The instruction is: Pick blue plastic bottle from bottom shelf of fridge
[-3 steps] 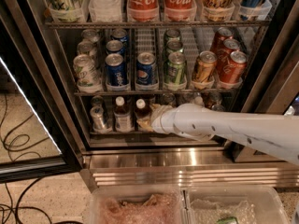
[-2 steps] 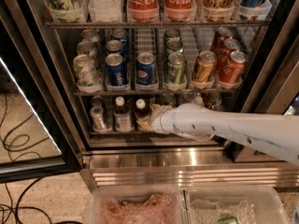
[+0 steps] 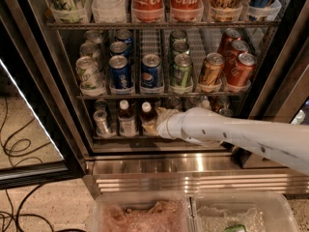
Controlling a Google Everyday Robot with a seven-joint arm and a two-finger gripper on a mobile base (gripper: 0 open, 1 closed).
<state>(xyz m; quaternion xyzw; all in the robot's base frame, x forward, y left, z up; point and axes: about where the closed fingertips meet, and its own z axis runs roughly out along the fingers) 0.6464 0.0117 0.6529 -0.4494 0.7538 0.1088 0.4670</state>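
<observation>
Camera view: a white arm (image 3: 241, 137) reaches from the right into the fridge (image 3: 46, 86), with its gripper (image 3: 155, 123) at the bottom shelf (image 3: 113, 137). The gripper sits against the right side of the blue plastic bottle (image 3: 146, 112), which stands upright near the front rail. Whether the gripper is open or closed cannot be told. A matching bottle (image 3: 127, 122) stands just to the left, with a small can (image 3: 102, 122) beyond it. The can rack (image 3: 120, 96) hangs close above the caps.
</observation>
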